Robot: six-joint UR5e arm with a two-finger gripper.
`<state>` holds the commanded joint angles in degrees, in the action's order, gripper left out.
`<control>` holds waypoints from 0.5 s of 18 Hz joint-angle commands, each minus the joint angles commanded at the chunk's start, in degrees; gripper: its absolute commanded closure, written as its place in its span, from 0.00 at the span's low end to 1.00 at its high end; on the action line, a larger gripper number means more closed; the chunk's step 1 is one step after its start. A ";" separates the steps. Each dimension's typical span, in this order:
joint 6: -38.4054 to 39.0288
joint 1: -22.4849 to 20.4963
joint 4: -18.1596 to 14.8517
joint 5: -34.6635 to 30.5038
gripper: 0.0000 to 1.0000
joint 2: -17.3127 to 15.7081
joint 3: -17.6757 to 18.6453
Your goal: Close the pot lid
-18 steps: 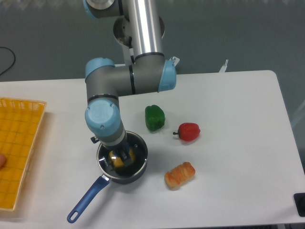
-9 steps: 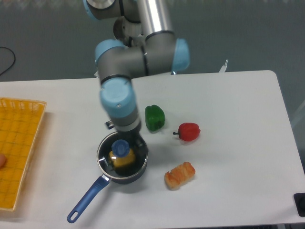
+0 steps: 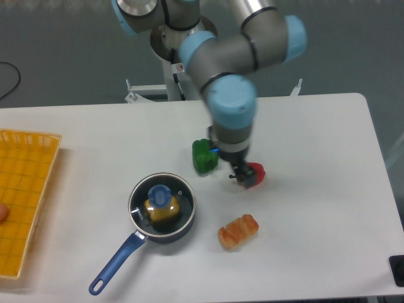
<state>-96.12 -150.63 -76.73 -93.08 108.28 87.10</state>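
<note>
A white table fills most of the view, with a dark grey-green wall behind it and the arm's mounting post at the far edge. Low on the table, left of centre, sits the pot, a small dark round saucepan whose long blue handle runs out toward 7 o'clock. The lid, clear glass with a thin metal rim, lies flat on top of the pot, its rim lining up with the pot's rim all the way round, and its blue knob stands at the centre; through the glass something yellow shows inside the pot. The gripper hangs at about 2 o'clock from the pot, well apart from it and touching neither pot nor lid, right over the red pepper; the dark fingers are seen from above and overlap the pepper, so I cannot tell how the jaws stand or whether they touch it. A green pepper stands just at 9 o'clock of the gripper, between it and the pot's far side. An orange-brown bread roll lies at 3 o'clock of the pot, near it but apart. A yellow basket sits at the table's left edge.
</note>
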 joint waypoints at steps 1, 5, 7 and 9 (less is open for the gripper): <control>-2.38 -1.32 0.00 0.09 0.00 0.00 0.00; -10.12 -5.02 5.97 0.35 0.00 0.88 0.09; -12.42 -6.42 6.68 0.44 0.00 1.84 -0.09; -13.74 -7.57 7.99 0.44 0.00 2.90 -0.27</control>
<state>-109.86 -158.20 -68.74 -92.64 111.18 86.84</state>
